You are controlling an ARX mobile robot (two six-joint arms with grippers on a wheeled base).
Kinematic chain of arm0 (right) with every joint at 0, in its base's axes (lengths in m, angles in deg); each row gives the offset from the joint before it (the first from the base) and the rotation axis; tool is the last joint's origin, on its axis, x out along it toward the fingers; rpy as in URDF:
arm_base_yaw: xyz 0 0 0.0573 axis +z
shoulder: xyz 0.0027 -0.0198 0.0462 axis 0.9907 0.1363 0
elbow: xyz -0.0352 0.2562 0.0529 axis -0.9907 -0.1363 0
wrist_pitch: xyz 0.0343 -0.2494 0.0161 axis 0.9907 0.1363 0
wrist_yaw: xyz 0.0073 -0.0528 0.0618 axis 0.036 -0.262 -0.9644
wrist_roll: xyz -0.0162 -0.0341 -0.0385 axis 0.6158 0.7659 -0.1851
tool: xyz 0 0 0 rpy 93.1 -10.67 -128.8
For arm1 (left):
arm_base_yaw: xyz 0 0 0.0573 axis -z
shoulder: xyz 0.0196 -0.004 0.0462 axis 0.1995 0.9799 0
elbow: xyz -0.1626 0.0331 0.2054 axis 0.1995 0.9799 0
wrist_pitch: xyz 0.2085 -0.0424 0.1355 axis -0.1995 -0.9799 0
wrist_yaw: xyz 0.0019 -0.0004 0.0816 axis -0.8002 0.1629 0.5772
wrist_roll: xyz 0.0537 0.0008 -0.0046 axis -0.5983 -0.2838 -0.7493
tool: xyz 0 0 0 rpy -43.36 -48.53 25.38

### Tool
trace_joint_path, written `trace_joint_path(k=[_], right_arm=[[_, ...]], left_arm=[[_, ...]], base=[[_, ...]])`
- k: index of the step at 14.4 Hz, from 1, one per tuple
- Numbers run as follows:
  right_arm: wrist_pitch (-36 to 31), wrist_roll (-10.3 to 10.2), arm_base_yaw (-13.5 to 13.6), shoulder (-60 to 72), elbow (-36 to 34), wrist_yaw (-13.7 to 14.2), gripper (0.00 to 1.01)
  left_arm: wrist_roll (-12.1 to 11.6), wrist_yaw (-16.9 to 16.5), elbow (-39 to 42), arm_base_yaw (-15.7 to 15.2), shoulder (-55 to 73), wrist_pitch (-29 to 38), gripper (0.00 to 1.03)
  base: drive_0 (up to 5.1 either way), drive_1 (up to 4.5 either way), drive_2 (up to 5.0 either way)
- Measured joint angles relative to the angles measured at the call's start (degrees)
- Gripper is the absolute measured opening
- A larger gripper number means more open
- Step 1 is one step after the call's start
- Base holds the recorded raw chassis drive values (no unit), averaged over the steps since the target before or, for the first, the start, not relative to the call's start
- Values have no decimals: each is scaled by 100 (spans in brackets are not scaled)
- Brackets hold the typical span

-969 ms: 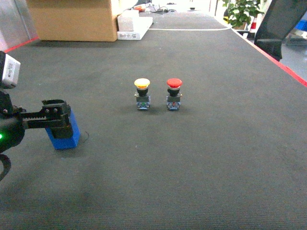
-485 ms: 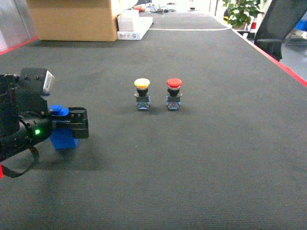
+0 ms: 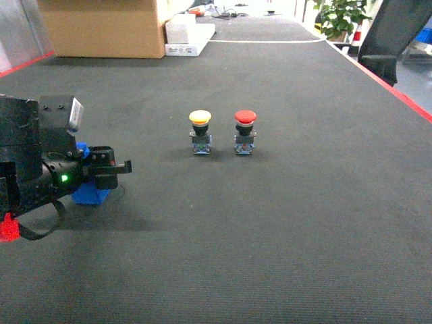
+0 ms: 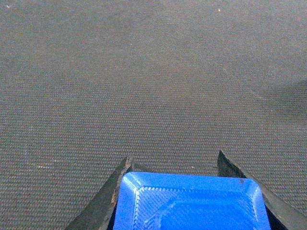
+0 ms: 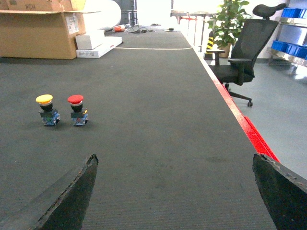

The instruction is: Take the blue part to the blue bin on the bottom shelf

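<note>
The dark tabletop point(image 3: 290, 223) carries a cardboard box point(image 3: 101, 27) at the far left. The left pincer point(image 4: 192, 191) is clenched on the blue part point(image 4: 189, 201) at the near left. The right pincer point(image 5: 175, 191) is released. A yellow push button point(image 3: 200, 131) stands beside a red push button point(image 3: 245, 131) mid-table.

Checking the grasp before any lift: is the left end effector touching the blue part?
Touching. In the left wrist view, both fingers press against the sides of the blue part, with no gap showing.
</note>
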Motion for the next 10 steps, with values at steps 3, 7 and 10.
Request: trace_joint_path(k=[3,7,10], right_arm=[[0,0,0,0,0,0,98],[0,0,0,0,0,0,98],[0,0,0,0,0,0,98]], left_arm=[[-4,9,114,-7,-70,68,44],[-90,26,1023,-42,-769,643,44],[-57,63,2608,-42,-2813,442,44]], base=[[0,0,0],[0,0,0],[0,0,0]])
